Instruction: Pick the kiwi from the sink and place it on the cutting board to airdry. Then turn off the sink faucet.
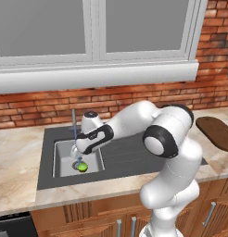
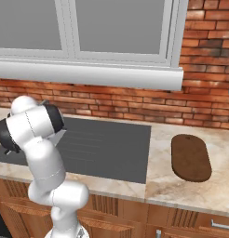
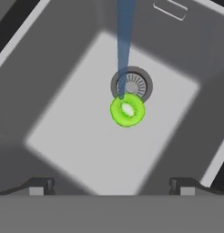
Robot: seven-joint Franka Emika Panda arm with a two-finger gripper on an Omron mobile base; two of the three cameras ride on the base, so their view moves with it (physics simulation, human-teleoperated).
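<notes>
The kiwi [image 3: 127, 109], a bright green slice, lies on the floor of the sink [image 3: 82, 136] and touches the round drain [image 3: 133, 84]. A stream of water [image 3: 125, 41] falls onto the spot where the two meet. My gripper [image 3: 113, 186] hangs open above the basin with nothing between its fingertips [image 3: 40, 185]. In the left base view the gripper [image 1: 78, 156] reaches down into the sink [image 1: 127, 159], just above the kiwi [image 1: 82, 166], in front of the sink faucet [image 1: 73, 121]. The dark brown cutting board [image 2: 191, 158] lies on the counter to the right, also seen as the cutting board [image 1: 218, 132].
A brick wall [image 1: 37, 109] and a window sill [image 1: 97, 76] stand behind the counter. The ribbed drainer [image 2: 107, 146] lies between basin and board. Marble counter [image 2: 163, 179] runs around the board. An overflow slot [image 3: 170, 10] marks one basin wall.
</notes>
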